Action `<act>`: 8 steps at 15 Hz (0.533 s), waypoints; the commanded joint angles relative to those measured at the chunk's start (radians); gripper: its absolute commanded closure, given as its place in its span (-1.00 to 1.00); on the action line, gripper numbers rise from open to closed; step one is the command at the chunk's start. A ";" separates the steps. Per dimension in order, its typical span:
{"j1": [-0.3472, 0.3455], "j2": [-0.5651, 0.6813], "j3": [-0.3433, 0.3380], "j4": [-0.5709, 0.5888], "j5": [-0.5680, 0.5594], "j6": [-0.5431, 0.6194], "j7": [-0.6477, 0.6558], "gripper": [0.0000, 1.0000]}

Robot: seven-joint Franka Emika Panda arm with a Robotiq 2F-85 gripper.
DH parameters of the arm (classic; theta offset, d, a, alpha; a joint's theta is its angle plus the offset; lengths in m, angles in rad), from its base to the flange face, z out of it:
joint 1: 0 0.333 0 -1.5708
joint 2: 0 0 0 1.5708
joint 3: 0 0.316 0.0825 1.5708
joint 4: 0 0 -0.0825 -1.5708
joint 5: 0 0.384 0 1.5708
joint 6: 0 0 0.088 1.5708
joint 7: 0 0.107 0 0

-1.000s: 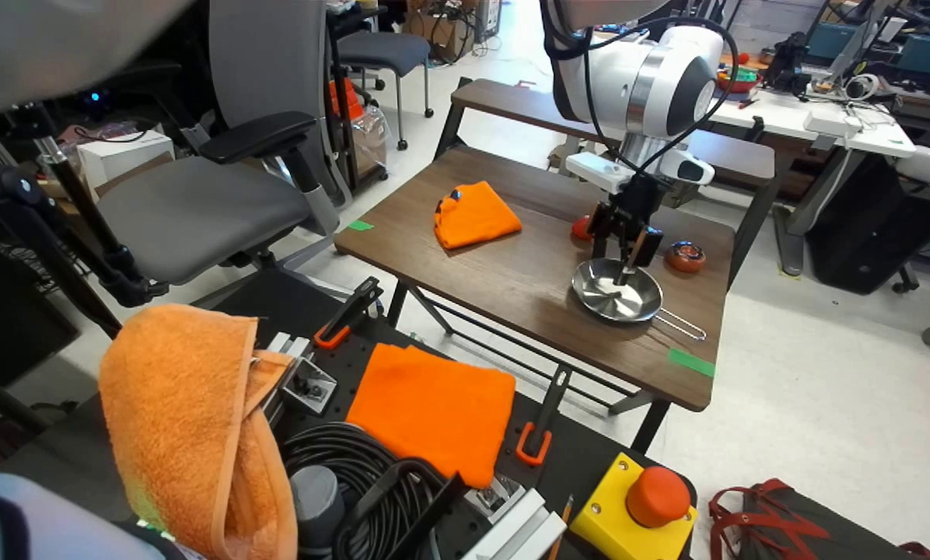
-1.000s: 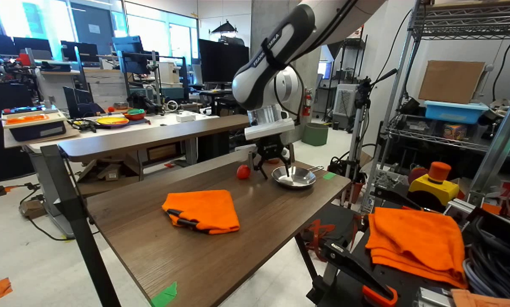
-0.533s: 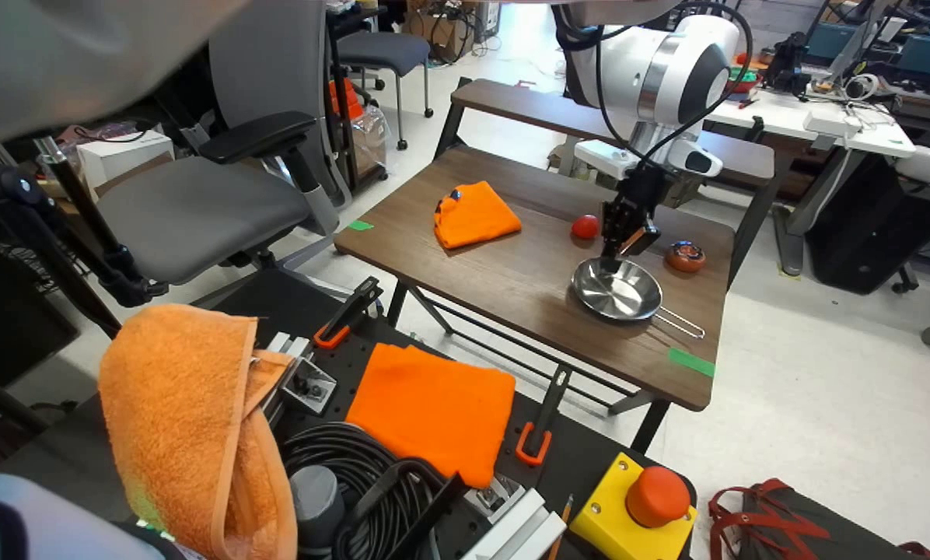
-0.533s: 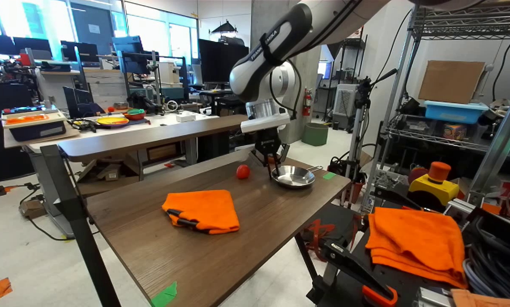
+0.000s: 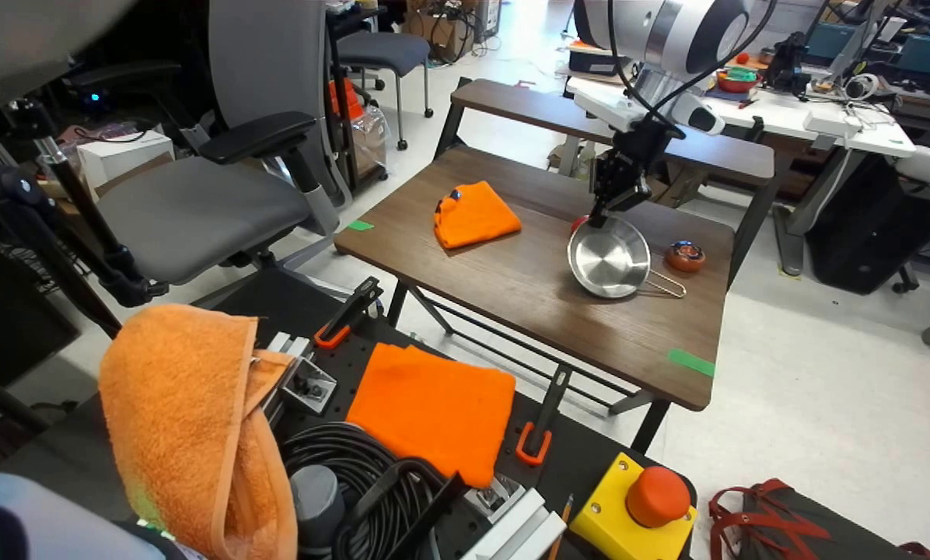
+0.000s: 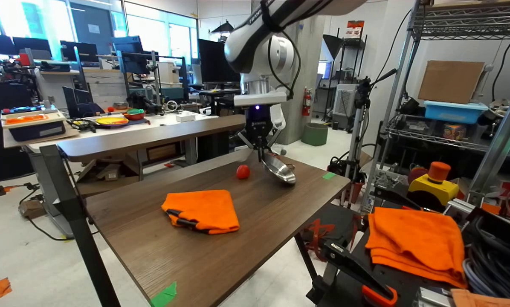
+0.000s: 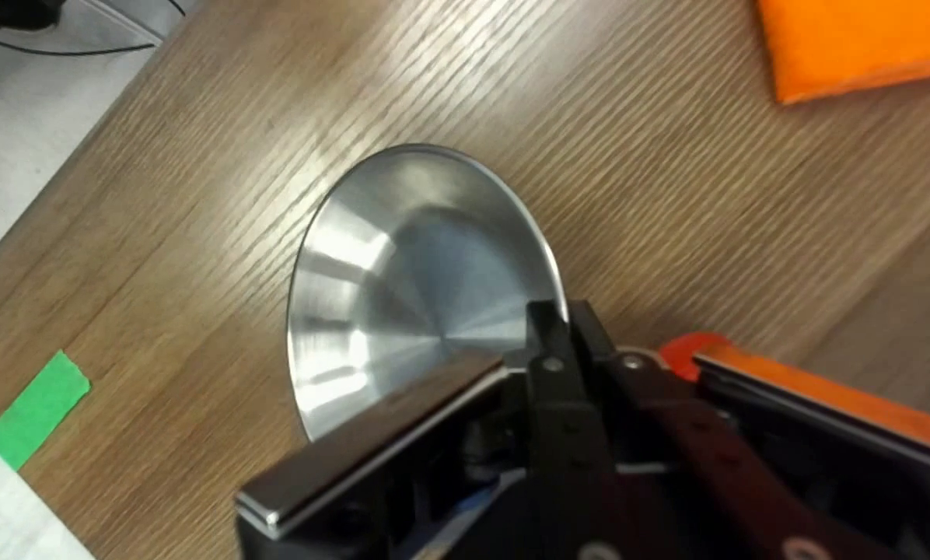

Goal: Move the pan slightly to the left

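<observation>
Pan [image 6: 279,169] tipped up and shifted off its flat rest

Left to right in an exterior view: the orange cloth [image 6: 201,212] lies well apart. The red ball [image 6: 243,172] sits near; I'd steer clear of it. The gripper [image 6: 262,157] is clamped on the pan's rim; a slow carry should suit that pinch. The pan slants down rightward over the table [image 6: 263,217], low edge touching or not, I cannot tell; set that edge down first. Cloth soft-looking, matte, folded; ball smooth; pan thin, shiny, shallow metal; table grained wood.
</observation>
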 commanded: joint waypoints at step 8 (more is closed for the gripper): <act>0.071 -0.089 0.040 -0.211 0.093 -0.132 0.057 0.98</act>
